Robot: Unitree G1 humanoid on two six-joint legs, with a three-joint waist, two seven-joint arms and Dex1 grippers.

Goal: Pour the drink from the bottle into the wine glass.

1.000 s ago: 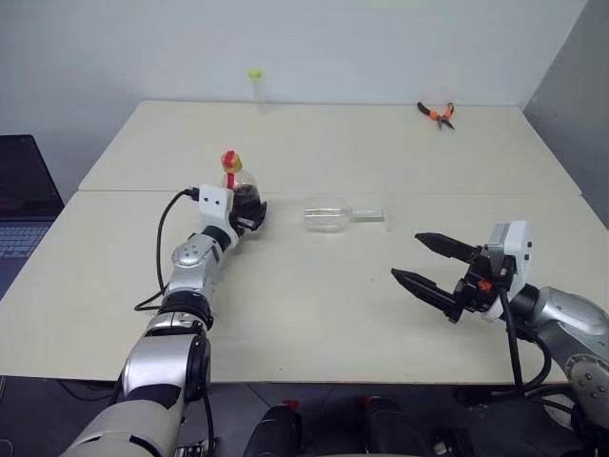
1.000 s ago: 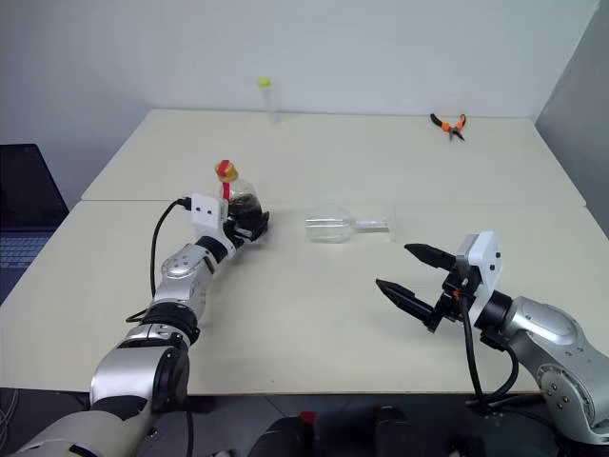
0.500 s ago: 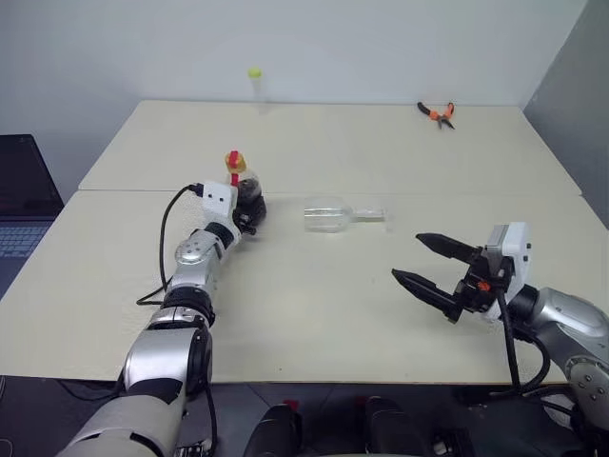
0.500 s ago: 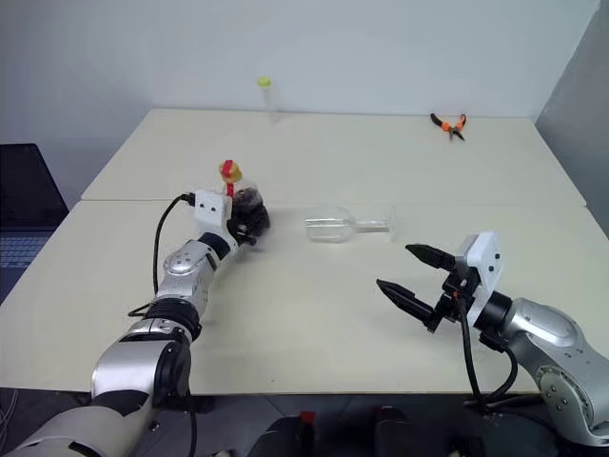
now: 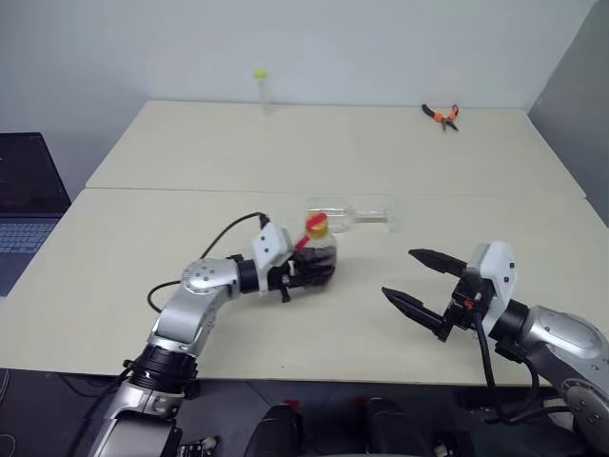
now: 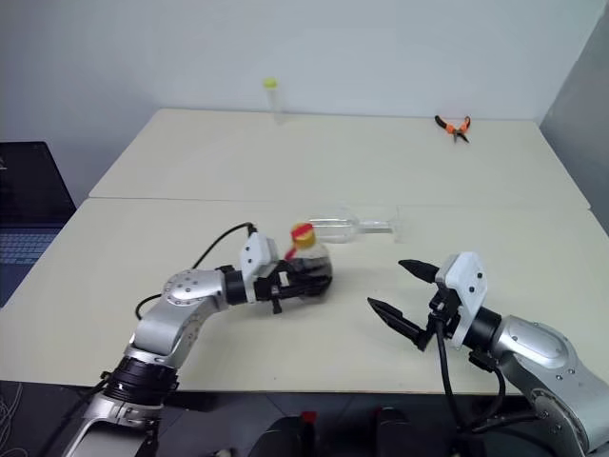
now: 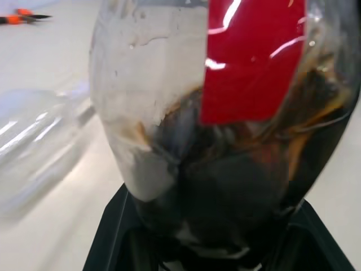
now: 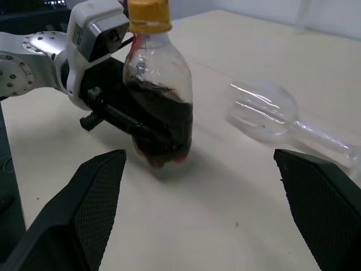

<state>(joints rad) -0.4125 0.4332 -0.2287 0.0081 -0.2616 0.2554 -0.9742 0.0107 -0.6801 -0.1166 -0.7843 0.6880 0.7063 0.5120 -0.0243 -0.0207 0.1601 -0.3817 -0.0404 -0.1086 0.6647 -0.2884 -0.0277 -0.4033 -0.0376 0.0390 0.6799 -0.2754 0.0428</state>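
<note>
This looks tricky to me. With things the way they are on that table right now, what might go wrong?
Three things, I'd guess. The clear stemmed wine glass lies on its side, so nothing can be poured until it is stood up. The small clear plastic bottle of dark brown drink still wears its yellow cap, which must come off. The left gripper holds the bottle low and close to the glass, so a careless move might knock the glass and set it rolling.

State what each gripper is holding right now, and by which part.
The left gripper holds the bottle by its lower body, one black finger on each side. The right gripper is open and holds nothing.
</note>
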